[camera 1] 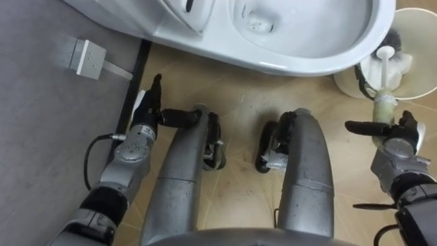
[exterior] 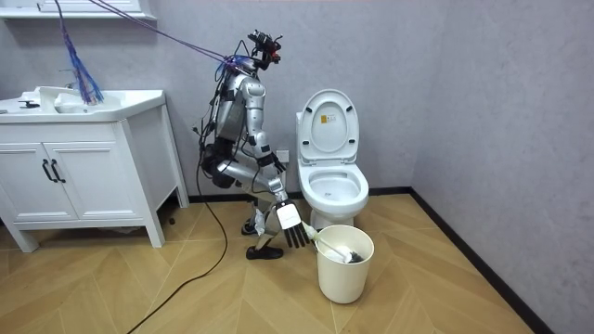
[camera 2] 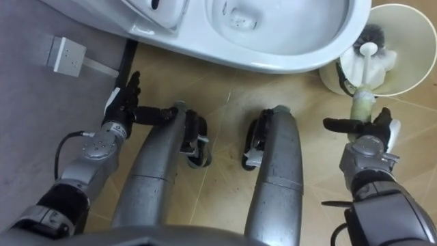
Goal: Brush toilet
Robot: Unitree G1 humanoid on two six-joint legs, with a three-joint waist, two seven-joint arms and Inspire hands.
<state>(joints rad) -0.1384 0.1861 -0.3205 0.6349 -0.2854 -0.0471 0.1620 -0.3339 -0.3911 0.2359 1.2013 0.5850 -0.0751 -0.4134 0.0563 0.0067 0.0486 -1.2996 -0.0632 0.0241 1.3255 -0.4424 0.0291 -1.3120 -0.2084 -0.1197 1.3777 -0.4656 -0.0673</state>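
Room view, and the robot was seen bent forward with knees flexed on the herringbone wooden floor [exterior: 418,297], just to the room view's left of the white ceramic toilet [camera 1: 321,65], whose lid was raised against the grey wall [exterior: 445,83]. A white vanity cabinet with a basin [exterior: 83,167] was seen well apart, at the room view's left.

Down in the eye views, the round cream plastic bucket [camera 1: 418,27] was found on the floor, just beside the toilet's front rim. The white-handled toilet brush [camera 1: 386,68] was standing in it, dark bristle head down in the bucket and yellowish grip tilted up and out towards the robot.

The right hand [camera 1: 396,143] was held right at the grip's end, thumb stretched straight out sideways. In the room view its fingers [exterior: 297,239] were seen hanging straight and spread, so nothing was clasped. Whether the grip was touched could not be told.

The left hand [camera 1: 145,109] was held low by the left leg, fingers straight and relaxed, pointing forward alongside the wall, near a white rectangular wall socket [camera 1: 89,58].
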